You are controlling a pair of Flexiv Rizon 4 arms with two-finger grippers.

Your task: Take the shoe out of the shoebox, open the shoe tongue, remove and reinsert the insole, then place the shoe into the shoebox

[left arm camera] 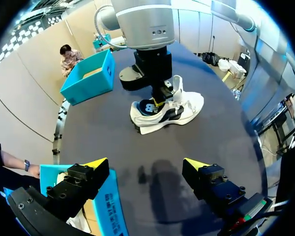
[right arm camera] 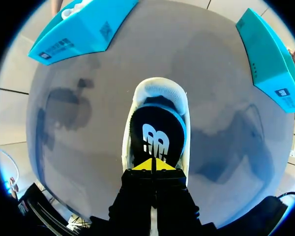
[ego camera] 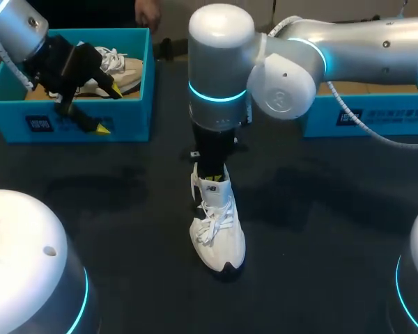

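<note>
The dark desk [ego camera: 320, 229] carries everything. The right arm [ego camera: 348, 42] comes in from its side and bends down to the middle of the desk, while the left arm [ego camera: 14, 24] is over the far left corner. Two turquoise shoeboxes stand open at the far side, well apart: the left shoebox [ego camera: 70, 125] with a second white shoe [ego camera: 125, 69] lying inside, and the right shoebox [ego camera: 404, 118], of which the inside is mostly hidden behind the right arm. The white sneaker [ego camera: 219, 236] is out of the box, upright on its sole in the middle of the desk between the two boxes, toe toward the robot, with loose laces and the tongue pulled up. Its black insole [right arm camera: 156, 132] lies in the shoe opening (in the left wrist view its heel end seems raised above the collar). The right jaws are closed, their yellow fingertips [right arm camera: 143, 164] pressed together at the front of the visible part of the insole and appearing to pinch it. The left jaws are wide open and hold nothing, with their fingertips [left arm camera: 96, 163] above the front wall of the left shoebox.
</note>
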